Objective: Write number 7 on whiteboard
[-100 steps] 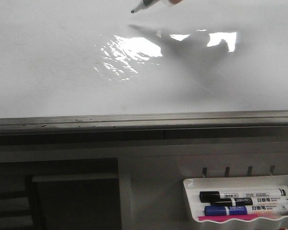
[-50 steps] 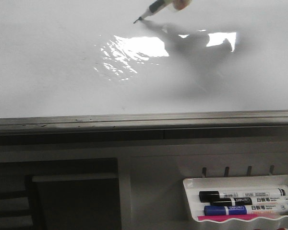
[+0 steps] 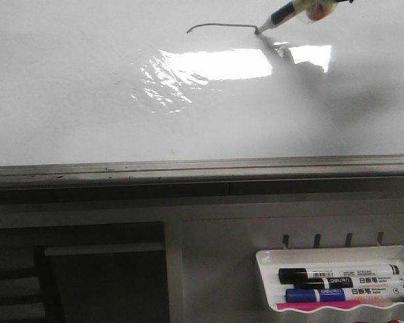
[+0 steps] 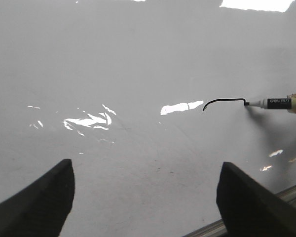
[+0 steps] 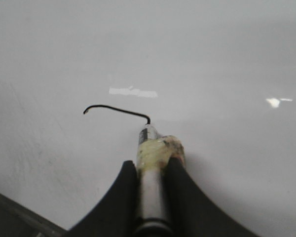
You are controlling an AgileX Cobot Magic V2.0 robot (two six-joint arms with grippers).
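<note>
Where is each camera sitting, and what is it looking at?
Front view: sits behind the table, faces forward over the whiteboard and marker tray; only the held marker shows, no arm.
Left wrist view: rides the left arm, looks down at the board; the open left tool frames the bottom.
Right wrist view: rides the right arm; the right tool grips the marker.
All three share the started number 7.
</note>
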